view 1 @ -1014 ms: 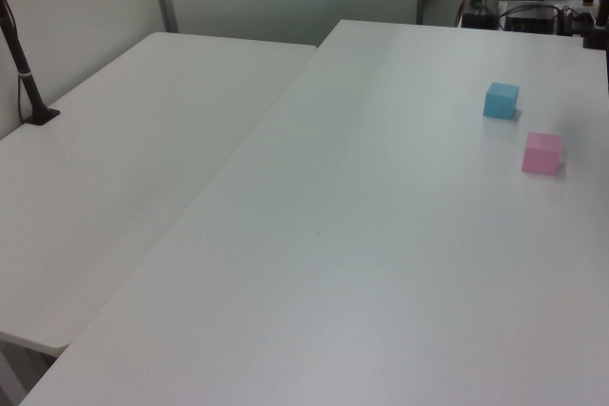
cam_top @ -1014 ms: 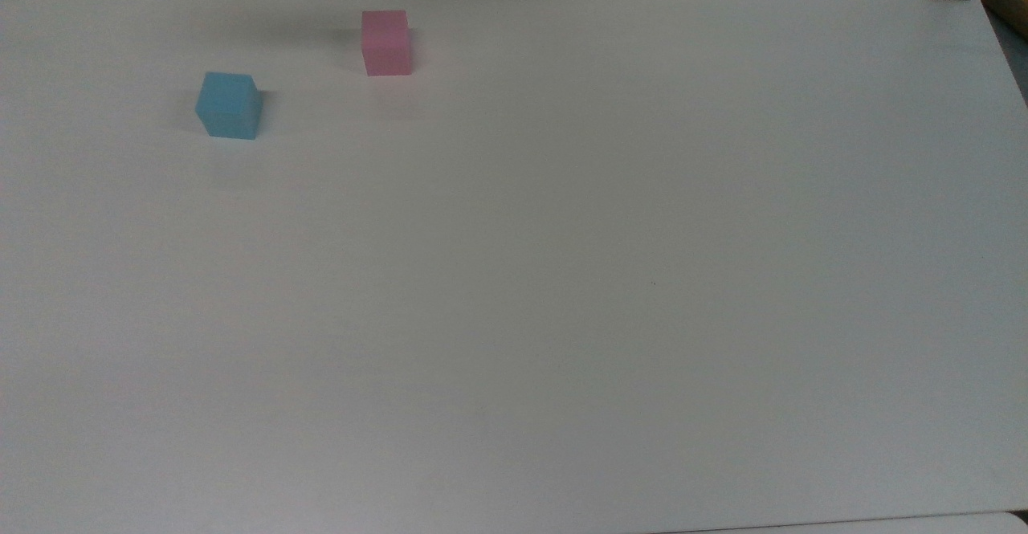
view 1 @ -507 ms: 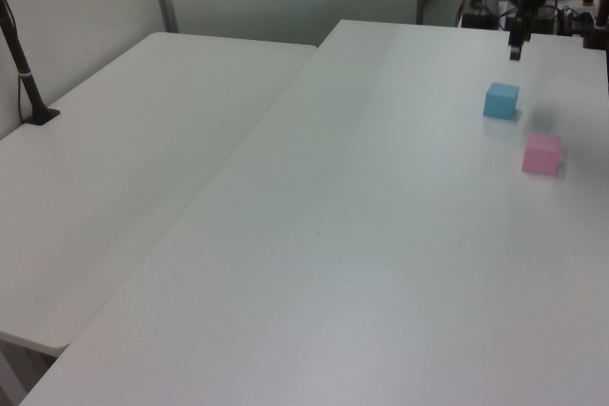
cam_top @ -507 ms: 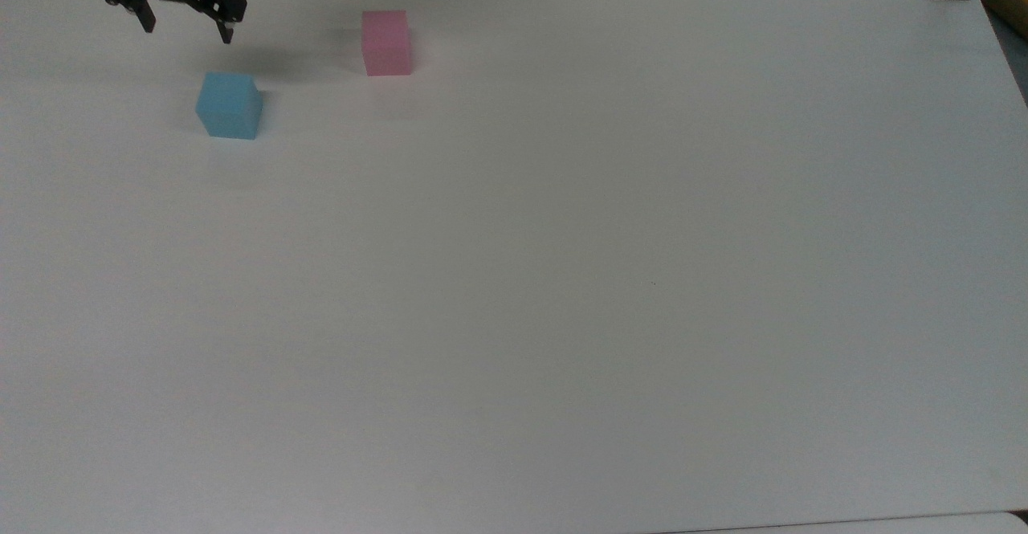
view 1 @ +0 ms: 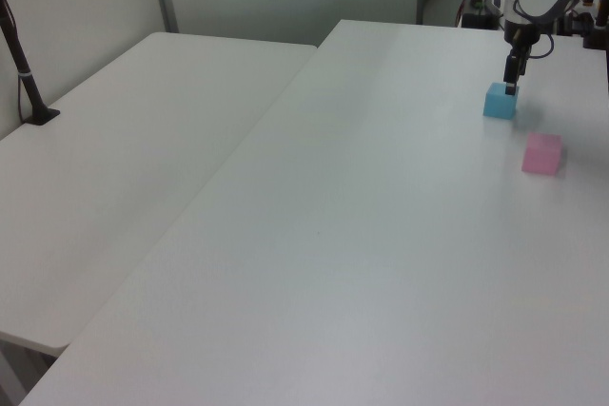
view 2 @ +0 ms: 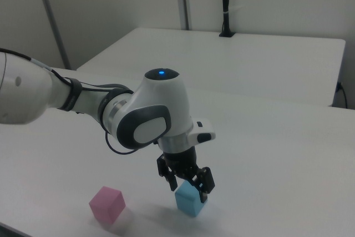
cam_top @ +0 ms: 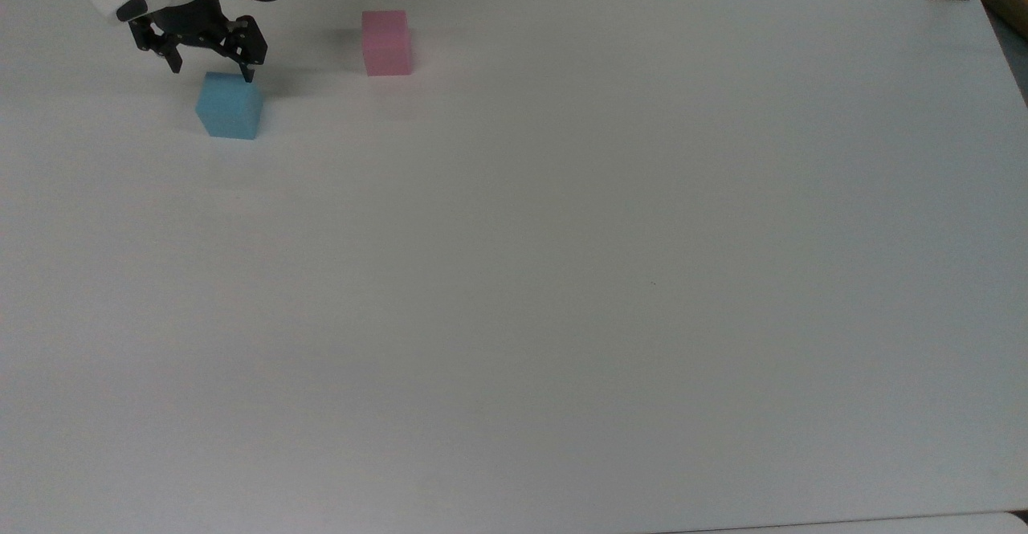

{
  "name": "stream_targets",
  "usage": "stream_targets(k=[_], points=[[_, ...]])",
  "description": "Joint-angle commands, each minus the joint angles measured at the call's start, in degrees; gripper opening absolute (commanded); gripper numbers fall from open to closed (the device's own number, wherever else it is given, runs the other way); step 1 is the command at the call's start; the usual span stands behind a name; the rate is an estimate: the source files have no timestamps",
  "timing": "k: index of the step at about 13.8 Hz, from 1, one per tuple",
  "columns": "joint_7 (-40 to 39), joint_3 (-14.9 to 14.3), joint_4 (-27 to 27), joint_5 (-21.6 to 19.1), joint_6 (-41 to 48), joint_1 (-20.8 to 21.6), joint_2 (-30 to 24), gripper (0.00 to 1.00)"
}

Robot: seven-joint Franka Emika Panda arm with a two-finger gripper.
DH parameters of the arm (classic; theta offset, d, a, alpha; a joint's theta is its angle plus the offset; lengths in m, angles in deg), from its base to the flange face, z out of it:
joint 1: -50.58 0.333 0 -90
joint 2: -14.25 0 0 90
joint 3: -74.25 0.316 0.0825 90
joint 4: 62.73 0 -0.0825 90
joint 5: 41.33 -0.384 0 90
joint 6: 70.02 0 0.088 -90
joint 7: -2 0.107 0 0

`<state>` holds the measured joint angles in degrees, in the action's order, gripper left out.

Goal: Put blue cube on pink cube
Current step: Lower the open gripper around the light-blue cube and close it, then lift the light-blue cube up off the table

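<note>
Claw (cam_top: 210, 67) spread wide and empty, dropped over the last several seconds from out of frame to just above the blue cube (cam_top: 230, 106), one fingertip over the cube's top far edge in the top view. Blue cube unmoved on the tabletop (cam_top: 562, 277), near its far edge, well apart from the pink cube (cam_top: 386, 42); reads as the approach closing, grasp not yet made. Plenty of bare tabletop between the cubes for the carry, little room beyond them toward that edge.
</note>
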<state>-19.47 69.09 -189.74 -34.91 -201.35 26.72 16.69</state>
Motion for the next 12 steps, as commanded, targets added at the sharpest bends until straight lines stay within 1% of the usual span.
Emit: stream_targets(k=[1,4,7,8,9,10,11,12], points=[[1.17,-0.29,-0.34,-1.06,-2.25,0.57,1.6,1.0],[2.92,-0.2,-0.17,-1.15,-4.28,0.74,3.01,1.0],[4.24,-0.02,-0.17,-1.15,-7.35,1.79,5.21,1.0],[4.33,-0.02,-0.17,-1.23,-8.14,1.8,5.74,0.97],[4.33,0.06,-0.17,-1.23,-8.32,1.8,5.92,0.9],[4.33,0.06,-0.17,-1.23,-8.33,1.8,5.92,0.72],[4.24,0.06,-0.17,-1.23,-8.33,1.8,5.92,0.49],[4.16,0.06,-0.17,-1.23,-8.24,1.8,5.83,0.32]])
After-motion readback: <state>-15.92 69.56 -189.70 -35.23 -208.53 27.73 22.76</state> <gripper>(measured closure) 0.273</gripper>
